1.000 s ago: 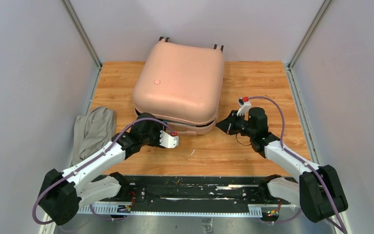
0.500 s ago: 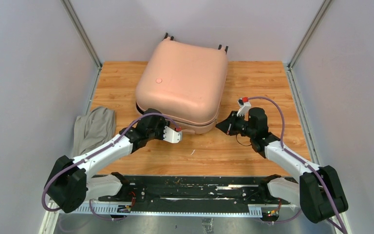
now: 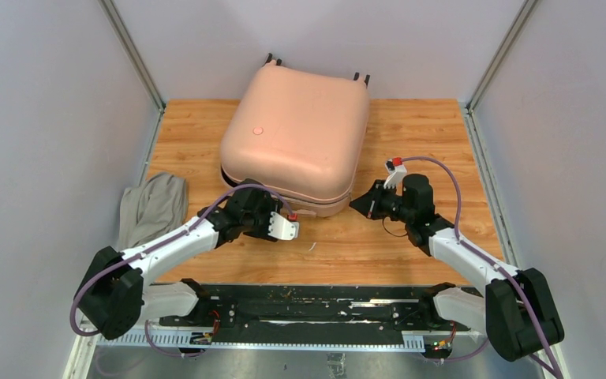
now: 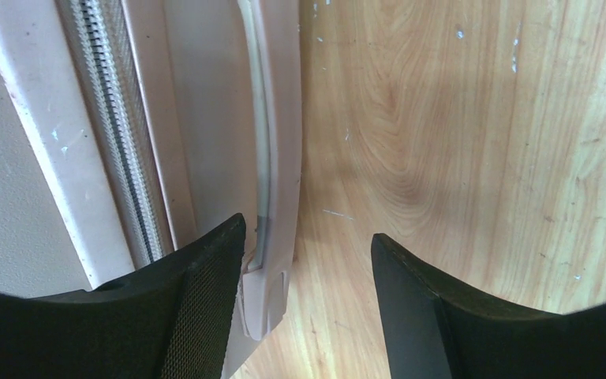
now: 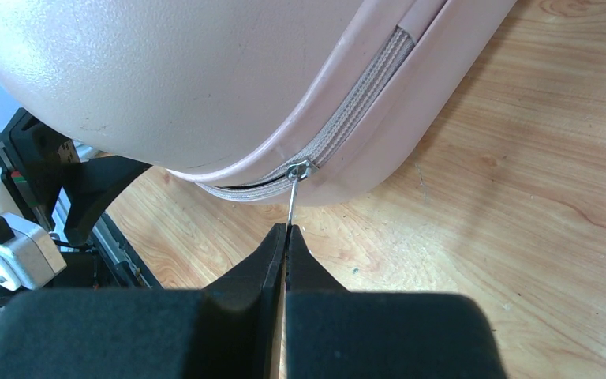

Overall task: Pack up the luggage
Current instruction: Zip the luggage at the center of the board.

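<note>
On the wooden table (image 3: 410, 237), the large pale pink hard-shell luggage (image 3: 296, 130) lies lid-up, contents hidden; the right gripper (image 5: 286, 237) pinches its thin metal zipper pull (image 5: 293, 197), and the left gripper (image 4: 308, 229) gapes at its edge.

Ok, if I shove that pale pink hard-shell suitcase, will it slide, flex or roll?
Probably slides without flexing: the pale pink hard-shell suitcase looks rigid, lying flat on the smooth wooden tabletop. Its small black wheels jut out at the far end, so rolling seems unlikely.
</note>
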